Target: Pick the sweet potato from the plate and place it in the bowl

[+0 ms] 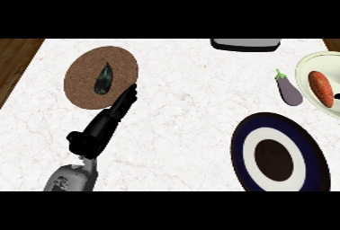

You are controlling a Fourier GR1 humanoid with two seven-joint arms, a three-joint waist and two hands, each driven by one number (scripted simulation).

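An orange-red sweet potato (pixel 320 86) lies on a cream plate (pixel 306 67) that is cut off by the right edge. In front of it stands a bowl (pixel 247 150) with a dark blue rim, a white ring and a dark centre. My left hand (pixel 109 119) stretches up from the lower left, open, its straight fingers touching the near rim of a brown plate (pixel 83 85). A small black bit of my right hand (pixel 337 95) shows at the right edge, beside the sweet potato; the rest is out of view.
A dark green vegetable (pixel 104 79) lies on the brown plate. A purple eggplant (pixel 288 89) rests on the counter just left of the cream plate. A grey-and-black object (pixel 245 43) sits at the far edge. Wooden floor shows past the counter's left side.
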